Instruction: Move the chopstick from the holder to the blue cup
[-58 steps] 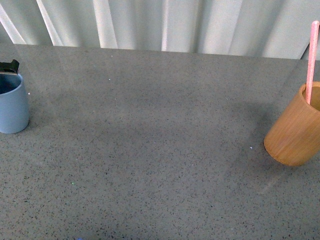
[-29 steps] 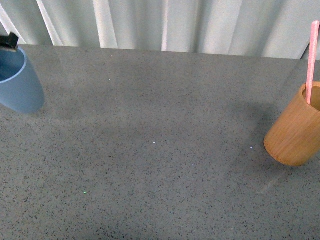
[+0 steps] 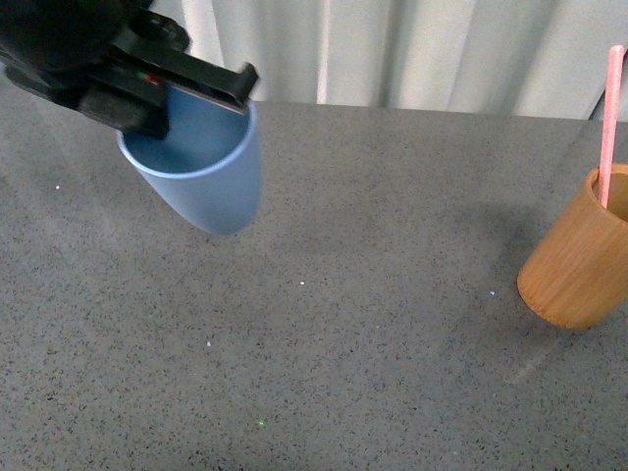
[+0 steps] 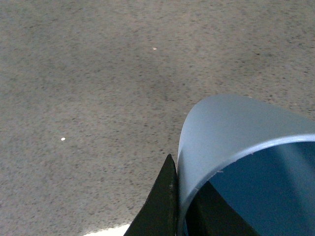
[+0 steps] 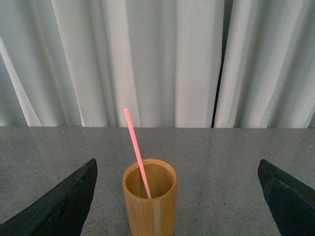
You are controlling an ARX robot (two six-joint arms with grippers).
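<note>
The left claw (image 3: 191, 93) is clamped on the rim of the blue cup (image 3: 211, 177), which has been lifted off the bench (image 3: 373, 343) and carried, tilted, from the left edge towards upper centre. The right claw (image 5: 175, 196) is held wide open and empty. The pink chopstick (image 3: 610, 128) is left in the bamboo holder (image 3: 577, 257), so the transfer is judged not yet begun.

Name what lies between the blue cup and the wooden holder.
Nothing; the front view shows only bare tabletop between the blue cup and the wooden holder.
</note>
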